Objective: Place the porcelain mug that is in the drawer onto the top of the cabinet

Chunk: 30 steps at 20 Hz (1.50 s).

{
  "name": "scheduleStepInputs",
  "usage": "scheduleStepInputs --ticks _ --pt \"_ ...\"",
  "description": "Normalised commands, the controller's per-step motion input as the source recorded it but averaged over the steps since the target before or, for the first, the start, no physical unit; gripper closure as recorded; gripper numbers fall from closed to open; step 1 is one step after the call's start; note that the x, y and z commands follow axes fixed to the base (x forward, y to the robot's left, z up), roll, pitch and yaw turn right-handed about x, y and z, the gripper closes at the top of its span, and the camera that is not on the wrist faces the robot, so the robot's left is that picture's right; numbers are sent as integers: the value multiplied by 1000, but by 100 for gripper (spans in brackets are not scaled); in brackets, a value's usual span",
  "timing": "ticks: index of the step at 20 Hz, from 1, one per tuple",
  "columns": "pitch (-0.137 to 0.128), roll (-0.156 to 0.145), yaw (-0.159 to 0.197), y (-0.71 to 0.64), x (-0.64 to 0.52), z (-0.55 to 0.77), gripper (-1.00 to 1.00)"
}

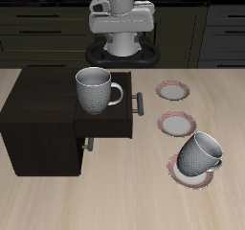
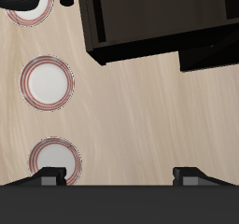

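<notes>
Your gripper has its fingers spread wide, holding nothing, hanging above bare table beside the drawer.

Arm raised at back, gripper spread wide

No text, label, brand, number or sign can be read in either view. The porcelain mug standing in the drawer shows only a speckled, dimpled surface, and the cabinet beside it is plain dark wood. The second mug, lying tilted on a plate farther from the cabinet, carries no marking, and the plates bear only plain coloured rim rings. The worktop shows bare wood grain.
</notes>
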Motion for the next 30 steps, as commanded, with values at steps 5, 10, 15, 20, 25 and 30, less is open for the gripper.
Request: scheduleStepInputs --ticks 5,10,15,20,25,30 --pt "6 7 -2 -3 65 18 -100" --pt "9 36 38 -36 88 46 -100" --pt "11 3 40 -193 219 105 -100" --pt "-5 -70 -19 -331 317 156 -100" --pt "-25 -78 -17 -331 324 194 -100" --pt "-17 -42 -18 -247 243 215 -100"
